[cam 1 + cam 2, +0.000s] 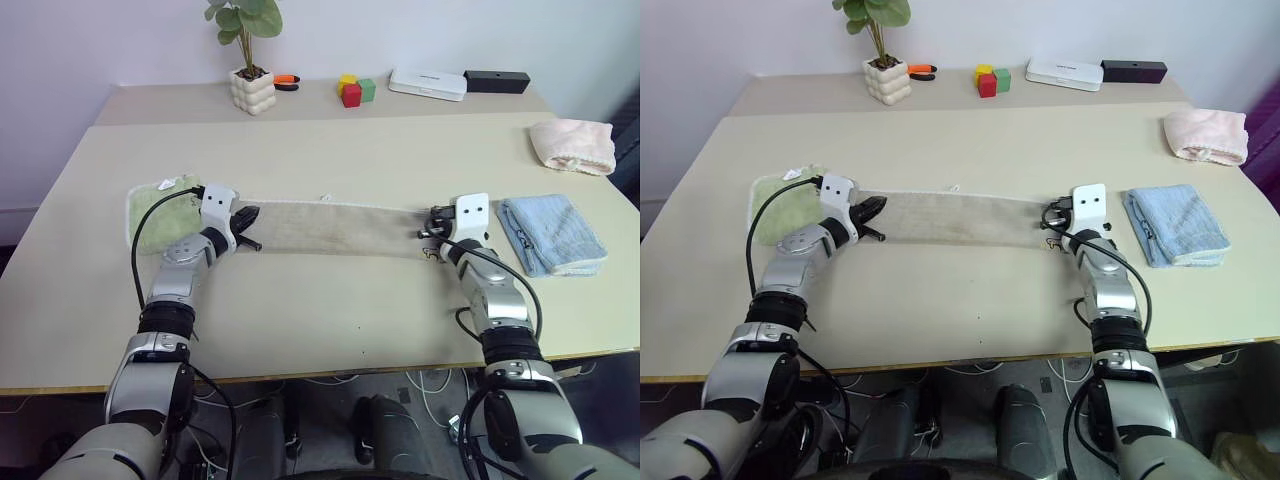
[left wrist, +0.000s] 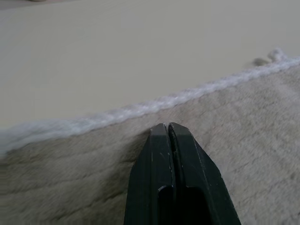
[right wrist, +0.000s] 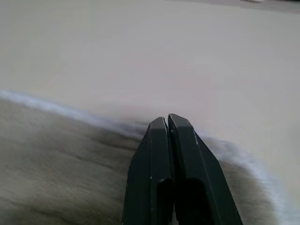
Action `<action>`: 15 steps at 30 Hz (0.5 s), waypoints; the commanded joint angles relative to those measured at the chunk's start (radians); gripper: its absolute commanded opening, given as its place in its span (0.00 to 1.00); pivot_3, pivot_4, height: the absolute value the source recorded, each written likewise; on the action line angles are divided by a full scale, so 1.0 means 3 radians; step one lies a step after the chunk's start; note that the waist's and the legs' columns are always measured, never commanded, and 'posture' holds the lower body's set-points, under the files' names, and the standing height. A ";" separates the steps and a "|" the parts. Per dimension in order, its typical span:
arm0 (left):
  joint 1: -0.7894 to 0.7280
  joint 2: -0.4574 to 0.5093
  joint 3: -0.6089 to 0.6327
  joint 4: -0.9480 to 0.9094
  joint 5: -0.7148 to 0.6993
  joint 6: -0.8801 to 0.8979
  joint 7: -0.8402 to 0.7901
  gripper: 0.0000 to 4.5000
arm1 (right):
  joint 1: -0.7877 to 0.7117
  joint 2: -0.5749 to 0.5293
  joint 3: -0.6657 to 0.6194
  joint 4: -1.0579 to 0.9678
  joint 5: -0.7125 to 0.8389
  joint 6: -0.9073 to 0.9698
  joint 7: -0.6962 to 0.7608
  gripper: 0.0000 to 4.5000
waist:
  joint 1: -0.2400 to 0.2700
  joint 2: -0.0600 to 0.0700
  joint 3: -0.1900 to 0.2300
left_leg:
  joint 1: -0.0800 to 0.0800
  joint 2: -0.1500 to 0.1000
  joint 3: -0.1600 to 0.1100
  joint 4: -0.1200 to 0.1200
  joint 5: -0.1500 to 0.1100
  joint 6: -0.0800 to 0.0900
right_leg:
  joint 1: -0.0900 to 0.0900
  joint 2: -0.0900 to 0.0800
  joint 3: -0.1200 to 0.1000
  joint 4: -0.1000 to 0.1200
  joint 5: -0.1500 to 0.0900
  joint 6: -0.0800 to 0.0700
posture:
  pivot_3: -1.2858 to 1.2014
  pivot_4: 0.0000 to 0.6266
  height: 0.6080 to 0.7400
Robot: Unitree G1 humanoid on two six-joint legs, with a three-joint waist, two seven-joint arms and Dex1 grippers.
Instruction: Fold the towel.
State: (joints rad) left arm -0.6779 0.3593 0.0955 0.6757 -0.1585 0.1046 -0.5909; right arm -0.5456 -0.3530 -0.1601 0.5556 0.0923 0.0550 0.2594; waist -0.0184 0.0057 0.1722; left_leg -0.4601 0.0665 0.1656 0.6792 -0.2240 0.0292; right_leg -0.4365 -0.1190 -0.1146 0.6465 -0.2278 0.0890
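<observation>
The towel (image 1: 330, 228) is a long beige strip with a white stitched edge (image 2: 140, 108), lying flat across the middle of the table (image 1: 330, 310). My left gripper (image 1: 252, 214) rests low over the towel's left end. In the left wrist view its fingertips (image 2: 159, 133) are pressed together just above the terry cloth, short of the white edging. My right gripper (image 1: 432, 222) sits at the towel's right end. Its tip (image 3: 167, 118) is shut over the cloth near the pale edge. No cloth shows between either pair of fingers.
A green cloth (image 1: 155, 215) lies under and left of the left wrist. A folded blue cloth (image 1: 552, 233) sits right of the right gripper, with a pink cloth (image 1: 573, 145) behind it. A potted plant (image 1: 252, 90), coloured blocks (image 1: 355, 90), a white box (image 1: 428, 84) and a black box (image 1: 497, 81) line the back.
</observation>
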 commanded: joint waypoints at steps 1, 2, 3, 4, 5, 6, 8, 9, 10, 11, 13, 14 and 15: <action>0.0000 0.0125 0.0012 -0.0124 -0.0023 0.0019 -0.0147 0.00 | -0.0187 -0.0141 -0.0049 0.0035 0.0086 -0.0074 0.0230 0.01 | -0.0003 0.0000 0.0000 | 0.0000 0.0000 0.0000 0.0000 0.0000 0.0000 | 0.0000 0.0000 0.0000 0.0000 0.0000 0.0000 | 0.52 0.24 1.00; 0.0011 0.0142 0.0010 -0.0152 -0.0034 -0.0012 -0.0192 0.06 | -0.0215 -0.0146 -0.0090 -0.0007 0.0191 -0.0004 0.0334 0.06 | -0.0005 0.0000 0.0000 | 0.0000 0.0000 0.0000 0.0000 0.0000 0.0000 | 0.0000 0.0000 0.0000 0.0001 0.0000 0.0000 | 0.52 0.24 1.00; 0.0019 0.0146 0.0024 -0.0203 -0.0095 -0.0013 -0.0285 0.12 | -0.0218 -0.0156 -0.0115 -0.0107 0.0279 0.0060 0.0435 0.12 | -0.0006 0.0000 0.0000 | 0.0000 0.0001 0.0000 -0.0001 0.0000 0.0000 | -0.0001 0.0000 0.0000 0.0000 0.0000 0.0000 | 0.52 0.24 1.00; 0.0021 0.0147 0.0034 -0.0242 -0.0129 -0.0020 -0.0336 0.16 | -0.0212 -0.0172 -0.0127 -0.0200 0.0324 0.0123 0.0482 0.18 | -0.0002 0.0000 0.0000 | 0.0000 0.0001 -0.0001 -0.0001 0.0000 0.0000 | -0.0001 0.0000 0.0000 0.0000 0.0000 0.0000 | 0.52 0.24 1.00; 0.0027 0.0152 0.0033 -0.0310 -0.0156 -0.0033 -0.0399 0.27 | -0.0187 -0.0176 -0.0171 -0.0347 0.0422 0.0256 0.0505 0.28 | 0.0004 0.0000 0.0000 | 0.0000 0.0001 -0.0001 -0.0001 0.0000 0.0000 | 0.0000 0.0000 0.0000 0.0000 0.0000 0.0000 | 0.52 0.24 1.00; 0.0032 0.0155 0.0032 -0.0382 -0.0178 -0.0024 -0.0436 0.37 | -0.0145 -0.0188 -0.0206 -0.0517 0.0513 0.0407 0.0518 0.38 | 0.0009 0.0000 0.0000 | -0.0001 0.0001 -0.0001 -0.0001 0.0000 0.0000 | -0.0001 0.0000 0.0000 0.0000 0.0000 0.0000 | 0.52 0.24 1.00; 0.0034 0.0177 0.0040 -0.0524 -0.0202 -0.0063 -0.0491 0.59 | -0.0015 -0.0171 -0.0433 -0.0977 0.0948 0.0963 0.0492 0.60 | 0.0031 0.0000 0.0000 | -0.0002 0.0001 -0.0004 0.0000 0.0000 0.0000 | -0.0001 -0.0001 0.0000 0.0000 0.0000 0.0000 | 0.52 0.24 1.00; 0.0044 0.0192 0.0037 -0.0576 -0.0211 -0.0065 -0.0536 0.71 | 0.0055 -0.0176 -0.0505 -0.1168 0.1094 0.1185 0.0472 0.72 | 0.0032 0.0000 0.0000 | -0.0003 0.0001 -0.0007 0.0000 0.0000 0.0000 | -0.0001 -0.0001 0.0000 -0.0001 0.0000 0.0000 | 0.52 0.24 1.00; 0.0058 0.0223 0.0018 -0.0616 -0.0202 -0.0081 -0.0592 0.82 | 0.0154 -0.0175 -0.0589 -0.1391 0.1278 0.1437 0.0444 0.82 | 0.0033 0.0000 0.0000 | -0.0003 0.0001 -0.0010 0.0001 -0.0001 0.0001 | 0.0001 -0.0001 -0.0001 -0.0002 0.0000 0.0000 | 0.52 0.24 1.00; 0.0080 0.0260 -0.0003 -0.0655 -0.0202 -0.0122 -0.0679 0.93 | 0.0256 -0.0165 -0.0662 -0.1606 0.1439 0.1668 0.0395 0.94 | 0.0034 0.0000 0.0000 | -0.0004 0.0001 -0.0011 0.0001 -0.0001 0.0001 | 0.0001 -0.0001 -0.0001 -0.0003 0.0000 0.0000 | 0.52 0.24 1.00; 0.0114 0.0323 -0.0015 -0.0728 -0.0238 -0.0168 -0.0850 0.99 | 0.0478 -0.0127 -0.0821 -0.2034 0.1754 0.2083 0.0258 0.99 | 0.0024 0.0000 0.0000 | -0.0003 0.0001 -0.0014 0.0001 -0.0003 0.0003 | 0.0002 -0.0001 -0.0002 -0.0004 0.0000 -0.0001 | 0.52 0.24 1.00; 0.0125 0.0361 -0.0032 -0.0747 -0.0227 -0.0214 -0.0922 0.99 | 0.0572 -0.0065 -0.0947 -0.2227 0.1931 0.2247 0.0105 0.99 | 0.0020 0.0000 0.0000 | -0.0002 0.0001 -0.0013 0.0001 -0.0004 0.0004 | 0.0002 -0.0001 -0.0001 -0.0005 0.0000 -0.0001 | 0.52 0.24 1.00; 0.0143 0.0403 -0.0050 -0.0767 -0.0217 -0.0274 -0.1012 0.99 | 0.0697 0.0067 -0.1101 -0.2469 0.2178 0.2403 -0.0126 0.99 | 0.0019 0.0000 0.0000 | -0.0002 0.0001 -0.0013 0.0001 -0.0012 0.0017 | 0.0002 -0.0001 -0.0001 -0.0004 0.0000 -0.0001 | 0.52 0.24 1.00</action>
State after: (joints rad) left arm -0.6400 0.4578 0.0878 0.4848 -0.2110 0.0591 -0.8539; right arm -0.3511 -0.3648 -0.4245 -0.0543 0.6333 0.7094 0.2974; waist -0.0128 0.0057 0.1722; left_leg -0.4608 0.0670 0.1616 0.6793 -0.2279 0.0348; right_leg -0.4361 -0.1195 -0.1149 0.6454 -0.2279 0.0886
